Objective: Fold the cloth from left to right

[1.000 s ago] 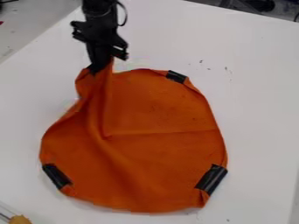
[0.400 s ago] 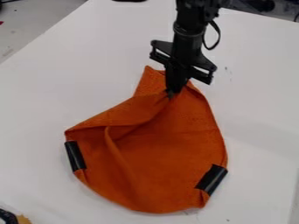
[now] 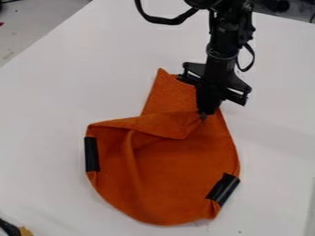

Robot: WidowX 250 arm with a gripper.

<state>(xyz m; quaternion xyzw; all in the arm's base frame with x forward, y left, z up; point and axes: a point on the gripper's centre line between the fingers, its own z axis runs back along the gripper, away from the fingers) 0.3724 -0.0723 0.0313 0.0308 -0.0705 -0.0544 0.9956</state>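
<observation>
The black gripper (image 3: 205, 115) hangs over the upper right part of the orange cloth (image 3: 178, 170), shut on the cloth's upper left corner. That corner lies drawn across to the right, making a flap over the upper middle. A crease runs down from the flap through the left half. Black tape marks the cloth's left edge and its lower right edge. A single-layer point of cloth sticks up at the top, left of the gripper. The gripper hides part of the upper right edge.
The white table (image 3: 55, 83) surrounds the cloth. At the lower left corner is a small yellowish thing (image 3: 25, 231) beside something black. Dark items lie beyond the table's far edge at the upper right.
The gripper has moved right and somewhat down the view, taking the cloth's upper left corner with it. The cloth's left edge has shifted right and up, and a flap has formed.
</observation>
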